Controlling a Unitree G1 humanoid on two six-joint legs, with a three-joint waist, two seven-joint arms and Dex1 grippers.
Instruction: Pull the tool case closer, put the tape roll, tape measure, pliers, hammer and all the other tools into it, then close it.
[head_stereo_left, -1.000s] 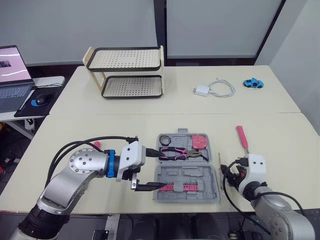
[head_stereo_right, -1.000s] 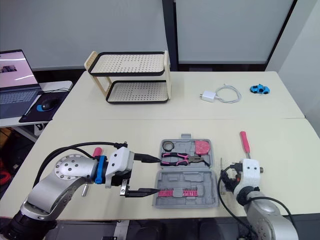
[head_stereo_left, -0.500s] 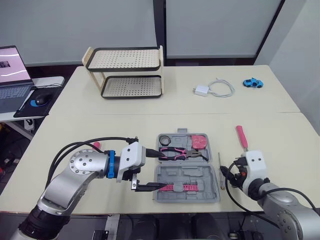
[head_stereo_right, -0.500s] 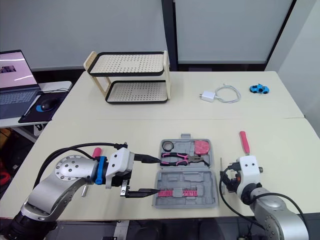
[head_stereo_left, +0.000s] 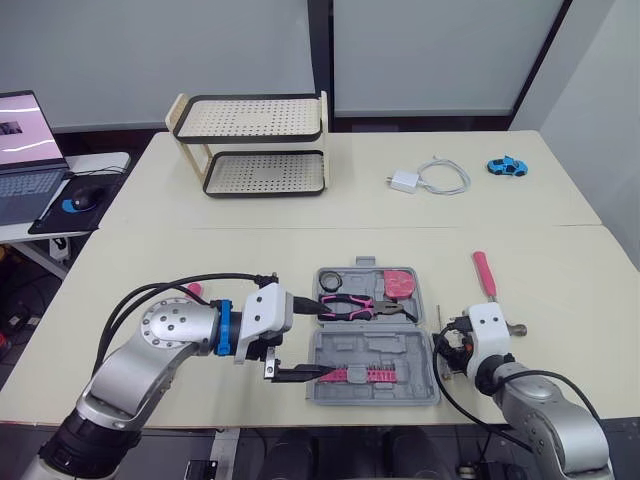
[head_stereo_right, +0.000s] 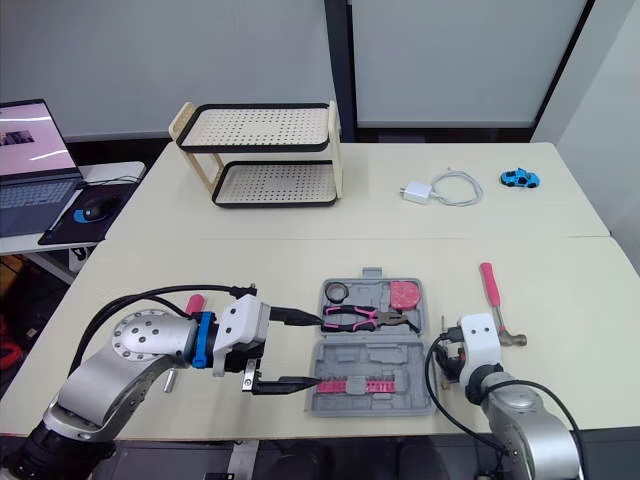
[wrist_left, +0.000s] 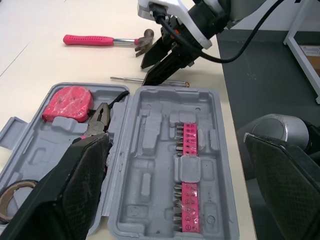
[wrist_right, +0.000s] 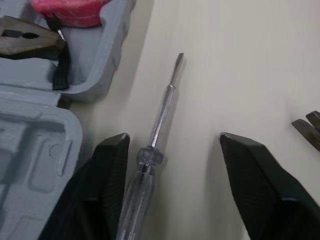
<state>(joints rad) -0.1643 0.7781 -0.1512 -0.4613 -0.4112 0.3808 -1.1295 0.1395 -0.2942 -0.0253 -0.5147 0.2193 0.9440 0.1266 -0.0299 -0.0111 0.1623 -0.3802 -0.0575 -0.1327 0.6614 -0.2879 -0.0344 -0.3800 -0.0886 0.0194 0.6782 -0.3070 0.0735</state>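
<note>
The grey tool case (head_stereo_left: 420, 345) lies open near the table's front edge. Its far half holds the tape roll (head_stereo_left: 331, 277), the pink-handled pliers (head_stereo_left: 350, 307) and the red tape measure (head_stereo_left: 400, 283); the near half holds a pink bit strip (head_stereo_left: 355, 375). My left gripper (head_stereo_left: 322, 341) is open at the case's left side, holding nothing. A clear-handled screwdriver (wrist_right: 155, 135) lies just right of the case. My right gripper (wrist_right: 172, 137) is open, with a finger on each side of the screwdriver. The pink-handled hammer (head_stereo_left: 484, 275) lies further right.
A pink handle (head_stereo_right: 193, 303) lies on the table by my left arm. At the back stand a two-tier rack (head_stereo_left: 250, 145), a white charger with its cable (head_stereo_left: 405, 181) and a blue toy car (head_stereo_left: 506, 166). A laptop (head_stereo_left: 25, 150) sits on a side table at the left.
My right gripper has moved left toward the case and now stands over the screwdriver, uncovering the hammer's head. The left arm has not moved.
</note>
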